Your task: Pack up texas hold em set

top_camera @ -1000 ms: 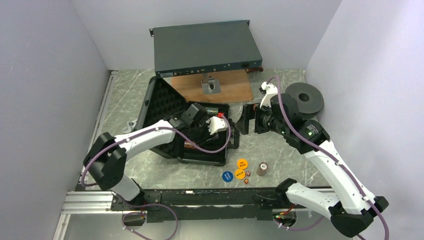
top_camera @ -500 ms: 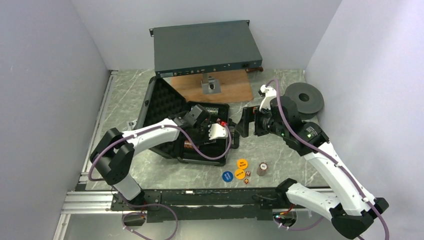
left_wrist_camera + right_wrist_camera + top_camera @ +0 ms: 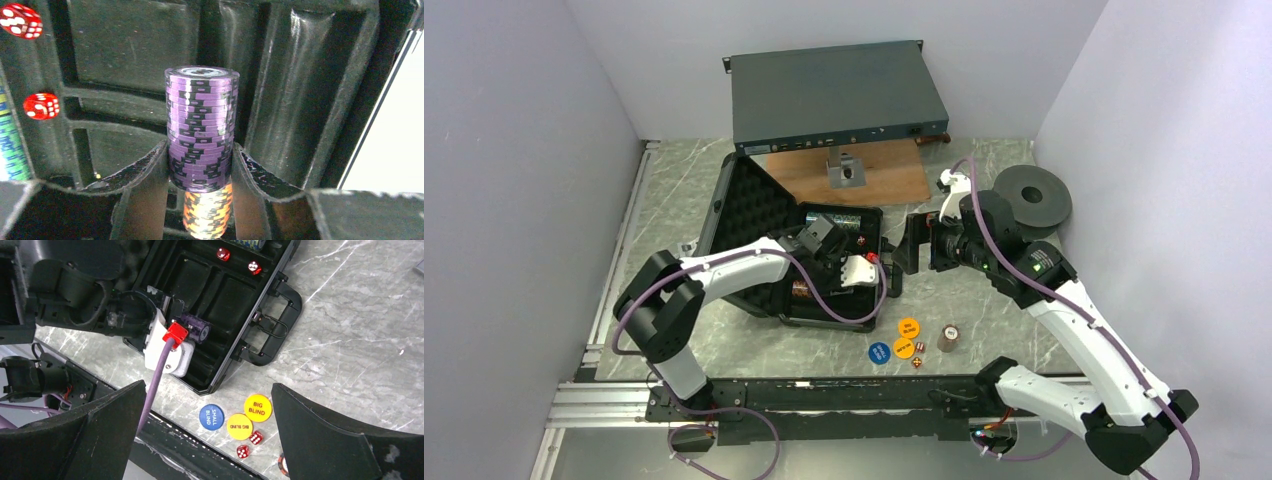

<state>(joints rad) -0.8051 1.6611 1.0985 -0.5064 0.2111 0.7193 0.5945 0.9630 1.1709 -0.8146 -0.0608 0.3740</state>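
Table [image 3: 984, 300]: an open case [image 3: 746, 208] stands centre-left. The left gripper [image 3: 200, 170] is inside the case, jaws pinching a purple chip stack [image 3: 201, 125] across its sides. The stack's long axis runs out past the fingertips, apparently in line with the channel [image 3: 212, 30] beneath it, where an orange stack [image 3: 206, 220] already lies. Judgement: the purple stack goes down into that channel, with its axis kept parallel to it. The right gripper [image 3: 208, 386] hovers beside the case, jaws spread and empty. It is no nearer than the left gripper to the loose blind buttons [image 3: 257, 407] and dice [image 3: 256, 438] on the table.
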